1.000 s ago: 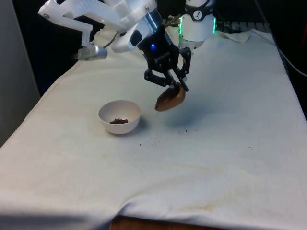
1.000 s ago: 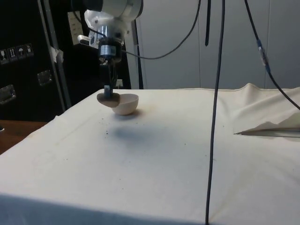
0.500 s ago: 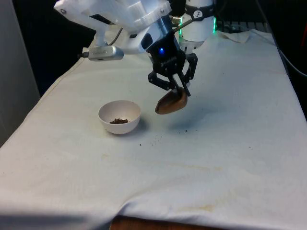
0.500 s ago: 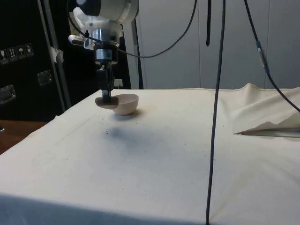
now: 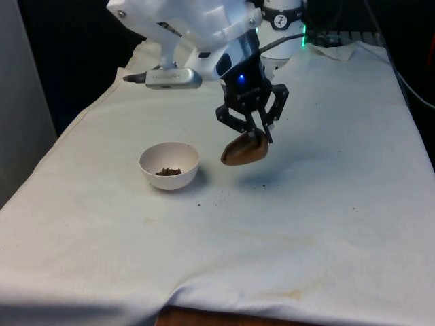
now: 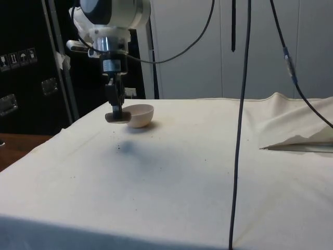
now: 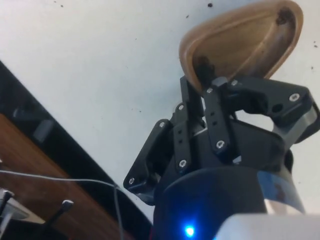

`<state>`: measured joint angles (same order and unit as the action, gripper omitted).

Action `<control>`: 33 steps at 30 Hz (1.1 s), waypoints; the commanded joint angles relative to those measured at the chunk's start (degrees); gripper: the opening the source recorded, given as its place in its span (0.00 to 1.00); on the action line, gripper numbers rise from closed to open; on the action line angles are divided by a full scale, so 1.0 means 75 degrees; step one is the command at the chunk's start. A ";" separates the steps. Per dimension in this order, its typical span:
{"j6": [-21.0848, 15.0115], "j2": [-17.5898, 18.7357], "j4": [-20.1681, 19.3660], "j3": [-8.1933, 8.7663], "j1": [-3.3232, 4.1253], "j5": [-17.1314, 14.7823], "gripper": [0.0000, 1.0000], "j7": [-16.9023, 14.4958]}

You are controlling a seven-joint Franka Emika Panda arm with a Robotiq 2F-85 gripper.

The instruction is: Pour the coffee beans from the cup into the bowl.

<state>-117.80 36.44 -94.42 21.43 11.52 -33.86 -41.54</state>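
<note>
My gripper is shut on the rim of a brown wooden cup, which hangs tilted a little above the cloth, to the front view's right of the bowl. The wrist view looks into the cup, and a few dark bits still cling to its inside; the fingers pinch its rim. A white bowl stands on the cloth with a small heap of coffee beans in it. In the side view the cup hangs just in front of the bowl.
Loose coffee beans and crumbs lie scattered on the white cloth between the bowl and the cup. A black cable hangs down in the side view. The cloth is bunched at the far end.
The gripper has carried the cup slightly towards the front view's right, away from the bowl, and has turned at the wrist. The bowl and beans have not moved.
</note>
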 commanded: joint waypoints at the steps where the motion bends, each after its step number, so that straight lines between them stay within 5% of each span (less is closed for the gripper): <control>1: -0.0214 -0.0053 -0.0115 0.0023 0.0099 0.0130 0.03 0.0122; 3: -0.0130 0.0000 -0.0031 -0.0099 0.0000 0.0206 0.03 0.0153; 4: -0.0321 -0.0053 -0.0138 -0.0069 0.0099 0.0328 0.03 0.0267; 11: -0.0558 -0.0046 -0.0153 -0.0283 0.0092 0.0886 0.03 0.0688; 12: -0.0405 0.0000 -0.0061 -0.0344 0.0000 0.0856 0.03 0.0642; 13: -0.0588 -0.0046 -0.0153 -0.0306 0.0092 0.0955 0.03 0.0741; 20: -0.0833 -0.0061 -0.0168 -0.0542 0.0092 0.1497 0.03 0.1199; 21: -0.0695 0.0000 -0.0069 -0.0611 0.0000 0.1490 0.03 0.1161; 22: -0.0856 -0.0061 -0.0168 -0.0573 0.0084 0.1558 0.03 0.1253; 30: -0.0901 -0.0053 -0.0138 -0.0848 0.0076 0.2040 0.03 0.1788; 31: -0.0802 -0.0023 -0.0069 -0.0894 -0.0008 0.1986 0.03 0.1704; 33: -0.0901 -0.0053 -0.0122 -0.0909 0.0061 0.2177 0.03 0.1910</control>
<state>-123.87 36.27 -94.94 14.09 11.46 -17.42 -27.22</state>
